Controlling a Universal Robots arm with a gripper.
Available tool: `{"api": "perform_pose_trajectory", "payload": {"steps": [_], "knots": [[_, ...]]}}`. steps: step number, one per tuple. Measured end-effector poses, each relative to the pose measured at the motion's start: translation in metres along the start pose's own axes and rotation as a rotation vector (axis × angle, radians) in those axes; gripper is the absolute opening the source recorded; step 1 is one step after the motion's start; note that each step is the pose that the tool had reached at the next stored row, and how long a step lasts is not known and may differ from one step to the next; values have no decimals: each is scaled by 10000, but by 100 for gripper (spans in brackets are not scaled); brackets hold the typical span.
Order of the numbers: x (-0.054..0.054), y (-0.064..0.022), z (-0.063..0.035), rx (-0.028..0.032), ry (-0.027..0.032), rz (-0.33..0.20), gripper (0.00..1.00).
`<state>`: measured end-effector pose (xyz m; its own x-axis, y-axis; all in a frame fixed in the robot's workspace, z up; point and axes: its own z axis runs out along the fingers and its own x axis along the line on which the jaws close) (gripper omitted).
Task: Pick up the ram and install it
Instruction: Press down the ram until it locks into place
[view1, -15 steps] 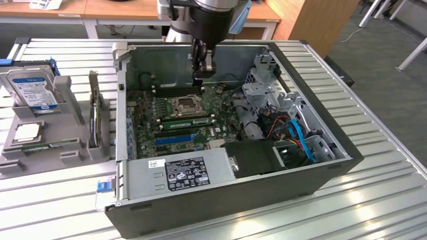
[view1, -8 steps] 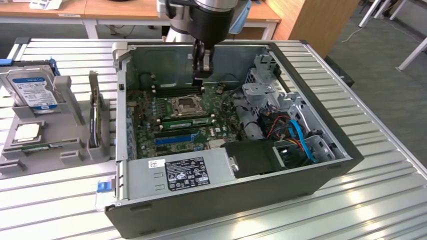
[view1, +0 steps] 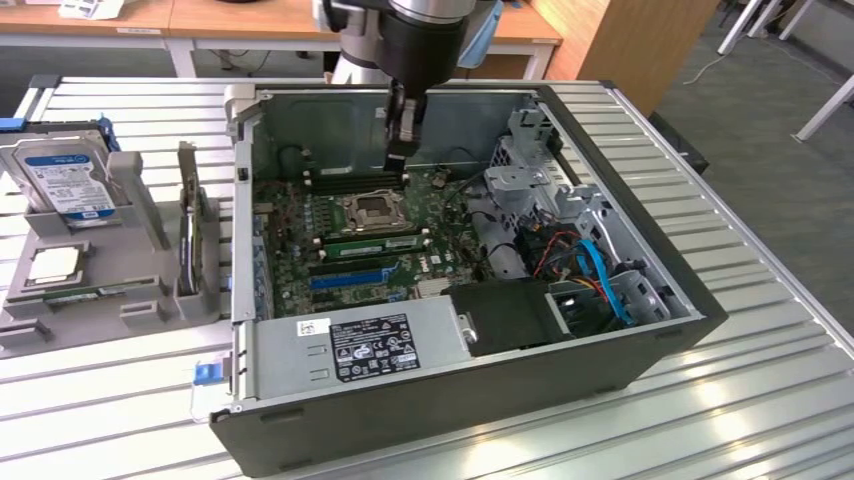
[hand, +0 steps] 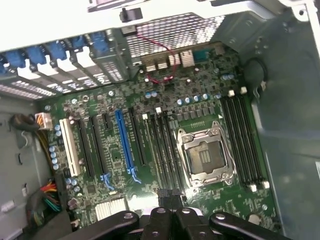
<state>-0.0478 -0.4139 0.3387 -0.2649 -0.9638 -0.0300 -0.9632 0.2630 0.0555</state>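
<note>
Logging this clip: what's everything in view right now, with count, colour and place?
table: one, silver, slatted, under everything
computer case: one, dark grey, side open, on the table
motherboard: one, green, on the case floor
processor socket: one, silver frame, mid-board
long blue slot: one, among the black slots
power supply: one, grey with a black label, at the case's near edge
hard drive: one, silver with a blue-white label, upright in the grey holder at the exterior view's left
expansion card: one, dark, upright in that holder, beside the case
pincer: one, black, shut, inside the case over the near memory slots
</note>
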Motion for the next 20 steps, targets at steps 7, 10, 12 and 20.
{"api": "perform_pose_trajectory", "payload": {"steps": [7, 10, 12, 20], "knots": [[0, 0, 0, 29, -54, 959, 10], [0, 0, 0, 42, -77, 1371, 10], [0, 0, 1, 51, -93, 1666, 10], [0, 0, 2, 87, -162, 2904, 10]]}}
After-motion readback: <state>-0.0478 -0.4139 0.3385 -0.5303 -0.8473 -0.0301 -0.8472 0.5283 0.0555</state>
